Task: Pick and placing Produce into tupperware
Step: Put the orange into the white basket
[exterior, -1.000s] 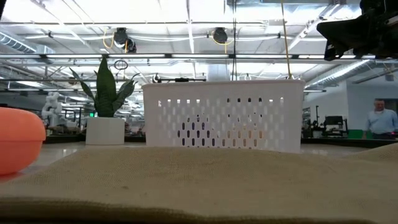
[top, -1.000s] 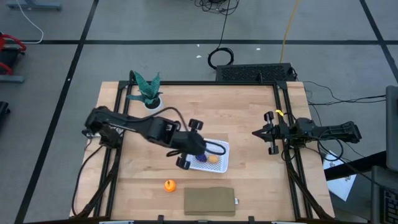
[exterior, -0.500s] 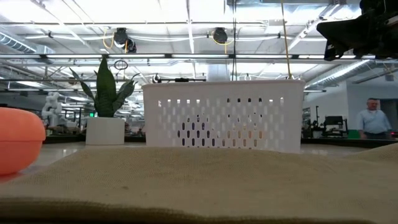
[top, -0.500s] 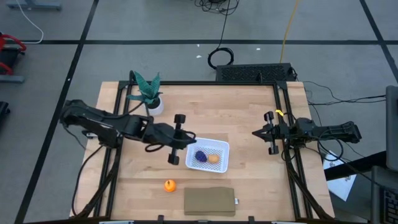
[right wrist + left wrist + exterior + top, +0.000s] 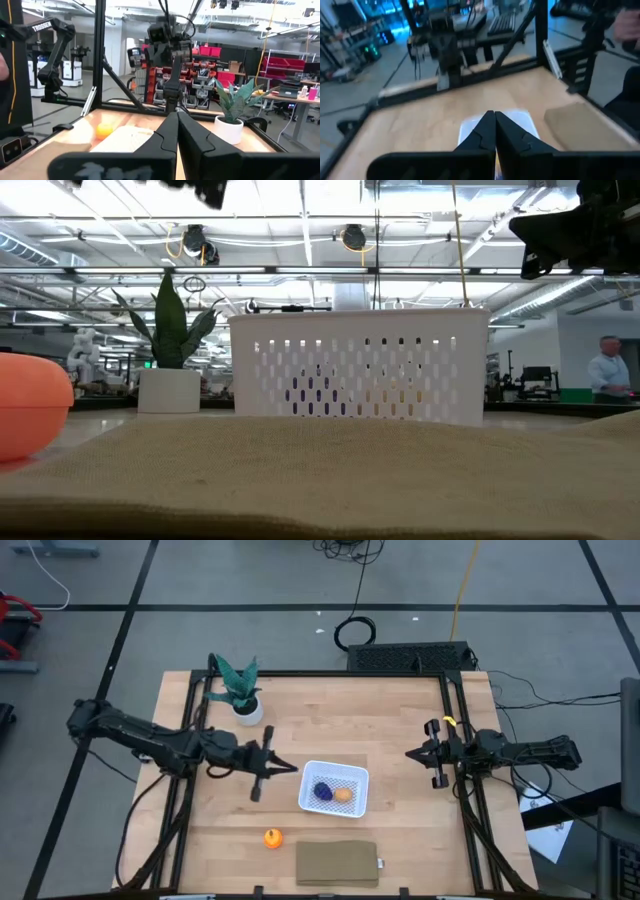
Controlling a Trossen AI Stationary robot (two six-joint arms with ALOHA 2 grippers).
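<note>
Your left gripper (image 5: 283, 769), fingers together and empty, sits beside the tupperware (image 5: 352, 775) holding the purple cluster (image 5: 322, 791) and tan lump (image 5: 343, 794), leaving the orange ball (image 5: 272, 837) loose on the counter (image 5: 390, 720), probably next.

Worktop (image 5: 390, 730): pale wood, matt, plank grain showing, w/ black metal frame round the edge. Tupperware (image 5: 356, 779): white plastic, smooth, perforated walls & bottom, slight sheen in low view. Orange ball (image 5: 272, 838): smooth plastic-looking, soft gloss. Purple cluster (image 5: 323, 791): knobbly, dull. Tan-yellow lump (image 5: 343, 794): matt. Brown slab (image 5: 336, 863): coarse woven cloth texture, rough, no shine. Plant (image 5: 238, 680): waxy green leaves, pot smooth white. Both arms: dark matt plastic/metal.
</note>
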